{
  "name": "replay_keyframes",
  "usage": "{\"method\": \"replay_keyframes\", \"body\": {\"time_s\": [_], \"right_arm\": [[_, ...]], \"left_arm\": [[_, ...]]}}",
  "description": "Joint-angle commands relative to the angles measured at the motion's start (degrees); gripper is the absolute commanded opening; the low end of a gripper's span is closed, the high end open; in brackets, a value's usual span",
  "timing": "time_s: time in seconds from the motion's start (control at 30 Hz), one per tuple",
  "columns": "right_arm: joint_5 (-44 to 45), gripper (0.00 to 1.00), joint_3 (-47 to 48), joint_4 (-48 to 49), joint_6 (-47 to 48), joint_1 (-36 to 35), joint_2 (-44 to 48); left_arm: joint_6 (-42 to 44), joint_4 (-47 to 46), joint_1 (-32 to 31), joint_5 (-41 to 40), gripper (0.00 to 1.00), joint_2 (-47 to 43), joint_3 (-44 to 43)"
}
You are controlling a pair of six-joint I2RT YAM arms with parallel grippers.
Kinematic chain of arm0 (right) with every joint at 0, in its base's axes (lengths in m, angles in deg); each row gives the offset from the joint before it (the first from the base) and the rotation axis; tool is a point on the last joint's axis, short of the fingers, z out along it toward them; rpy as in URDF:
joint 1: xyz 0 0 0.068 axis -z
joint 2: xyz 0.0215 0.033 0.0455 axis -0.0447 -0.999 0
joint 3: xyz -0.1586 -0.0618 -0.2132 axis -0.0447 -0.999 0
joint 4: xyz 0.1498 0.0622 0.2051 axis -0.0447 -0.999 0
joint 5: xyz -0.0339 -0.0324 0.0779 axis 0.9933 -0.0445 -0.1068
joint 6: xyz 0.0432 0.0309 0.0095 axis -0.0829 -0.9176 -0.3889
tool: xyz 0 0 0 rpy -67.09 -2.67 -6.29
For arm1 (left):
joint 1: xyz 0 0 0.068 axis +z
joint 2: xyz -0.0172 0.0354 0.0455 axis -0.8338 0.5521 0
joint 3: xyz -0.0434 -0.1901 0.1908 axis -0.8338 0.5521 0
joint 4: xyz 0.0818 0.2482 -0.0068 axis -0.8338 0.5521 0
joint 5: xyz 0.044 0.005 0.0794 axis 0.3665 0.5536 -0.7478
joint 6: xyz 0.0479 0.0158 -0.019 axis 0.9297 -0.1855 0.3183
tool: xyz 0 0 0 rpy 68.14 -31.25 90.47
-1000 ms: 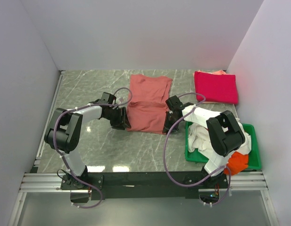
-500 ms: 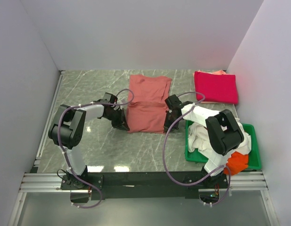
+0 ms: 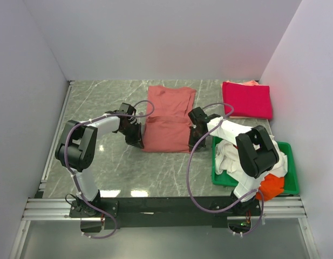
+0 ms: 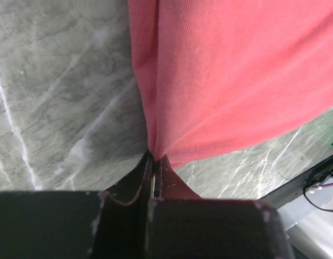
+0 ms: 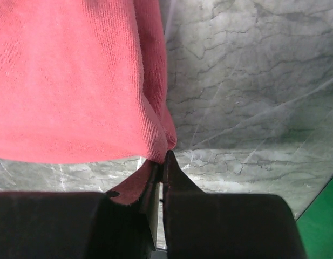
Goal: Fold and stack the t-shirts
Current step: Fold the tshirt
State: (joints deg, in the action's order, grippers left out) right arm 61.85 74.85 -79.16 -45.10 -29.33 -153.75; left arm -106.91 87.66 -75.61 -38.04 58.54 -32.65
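While I am pinching the two near corners of the salmon shirt, which is lying at the middle of the top view, my left gripper and right gripper are each clamping only a thin bunch of cloth at the very fingertips. If I am lifting one side faster than the other, a corner is likely slipping free, leaving a crooked fold sagging onto the table.

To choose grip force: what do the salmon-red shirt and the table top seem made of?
Salmon-red shirt: soft matte knit cloth, probably cotton jersey; fine ribbed lines show close up. Table top: grey marble-look surface with pale veins, slightly glossy by its reflections; stone or printed laminate, cannot tell.
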Motion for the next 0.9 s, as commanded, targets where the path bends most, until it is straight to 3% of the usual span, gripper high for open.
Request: {"method": "replay_keyframes", "body": {"time_s": [0.0,0.13,0.2,0.37,0.63,0.87], "right_arm": [[2.23,0.01,-0.19,-2.14,2.41,0.05,0.14],[1.17,0.05,-0.8,-1.96,3.2,0.04,0.49],[0.47,0.12,-1.5,-1.52,3.12,-0.04,1.28],[-1.2,0.22,-3.53,0.32,2.33,-0.04,3.3],[-2.08,0.24,-4.67,1.56,1.98,-0.04,4.01],[-2.52,0.24,-4.41,2.0,1.54,-0.04,3.83]], "left_arm": [[2.49,3.51,0.48,-3.98,0.05,-1.45,-1.07],[1.53,3.95,0.48,-3.45,0.3,-4.08,-0.81],[1.17,3.95,0.48,-3.1,0.41,-5.05,-0.46],[-1.02,0.62,0.48,1.02,0.56,-8.83,2.61],[-2.34,-2.73,0.04,6.39,0.58,-7.43,5.78],[-1.99,-3.43,-1.45,5.87,0.58,-4.97,5.78]]}}
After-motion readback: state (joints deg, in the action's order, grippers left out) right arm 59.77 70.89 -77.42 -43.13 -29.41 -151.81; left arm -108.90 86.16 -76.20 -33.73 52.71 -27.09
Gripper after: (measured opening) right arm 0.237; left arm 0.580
